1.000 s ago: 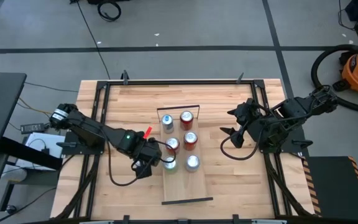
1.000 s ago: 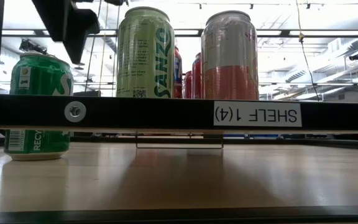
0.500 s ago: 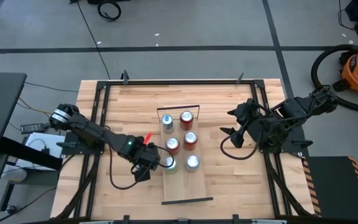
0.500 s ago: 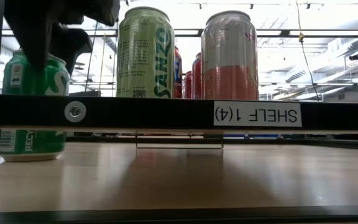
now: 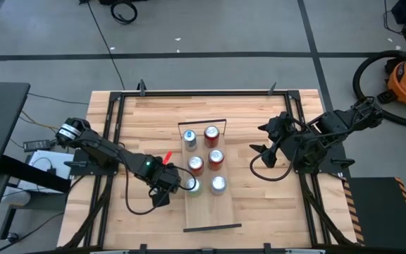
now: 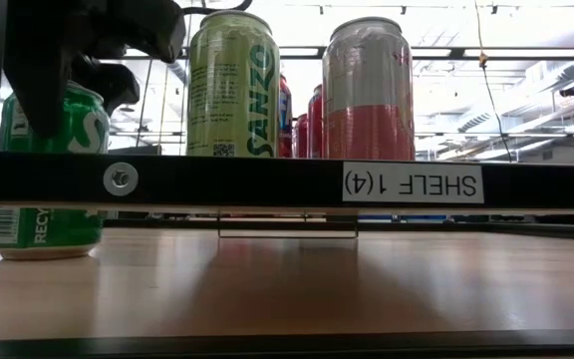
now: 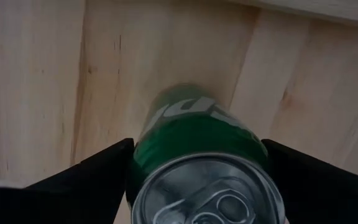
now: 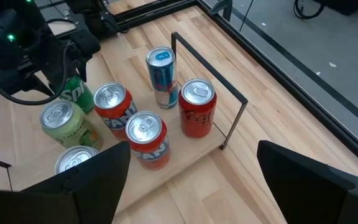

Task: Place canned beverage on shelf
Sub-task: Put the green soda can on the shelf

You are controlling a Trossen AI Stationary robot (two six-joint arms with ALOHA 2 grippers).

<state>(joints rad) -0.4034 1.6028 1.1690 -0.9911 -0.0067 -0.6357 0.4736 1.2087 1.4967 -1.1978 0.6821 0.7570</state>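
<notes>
Currently, your left gripper [image 7: 197, 180] straddles the upright green can [image 7: 197, 140] beside the shelf [image 5: 210, 212], fingers wide; your right gripper [image 8: 191, 180] idles open.

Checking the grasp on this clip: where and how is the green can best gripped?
Grip the green can across its round side wall, just below the rim, from above. It stands upright on the table beside the shelf, and the left tool straddles it, open.
</notes>
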